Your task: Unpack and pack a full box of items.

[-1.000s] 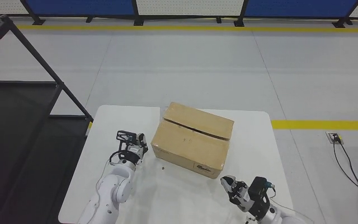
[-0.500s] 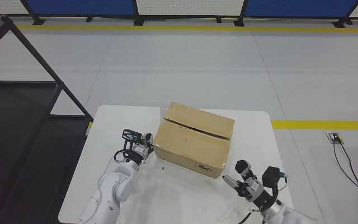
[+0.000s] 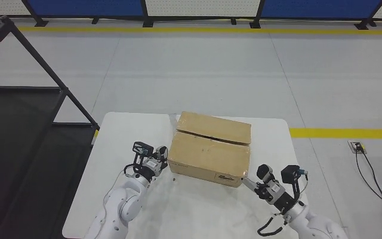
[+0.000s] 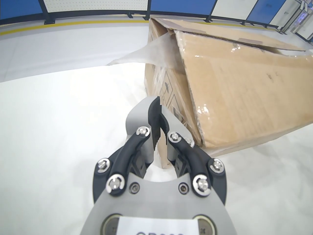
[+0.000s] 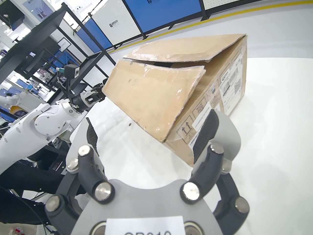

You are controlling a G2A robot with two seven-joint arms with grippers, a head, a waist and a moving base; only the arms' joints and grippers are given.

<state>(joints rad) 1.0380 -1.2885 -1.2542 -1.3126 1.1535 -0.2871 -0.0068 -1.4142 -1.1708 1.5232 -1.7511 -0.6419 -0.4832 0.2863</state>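
Observation:
A brown cardboard box (image 3: 209, 152) lies on the white table (image 3: 119, 134), its taped top flaps slightly ajar along the seam. In the left wrist view the box (image 4: 234, 84) has a strip of clear tape (image 4: 146, 54) hanging off its end. My left gripper (image 3: 160, 157) is shut with its tips (image 4: 159, 119) against the box's left end near the bottom corner. My right gripper (image 3: 253, 181) stands open at the box's front right corner; its fingers (image 5: 205, 133) are beside that corner of the box (image 5: 171, 84). My left gripper (image 5: 97, 94) is seen at the box's left end.
A small dark speck (image 3: 173, 177) lies on the table in front of the box. A black metal rack (image 3: 36, 137) stands off the table's left side. The table's right edge runs close behind my right arm.
Both grippers have closed in on the box, the left moving right to its end, the right swinging out to its front right corner. The box has turned to sit squarer to the table.

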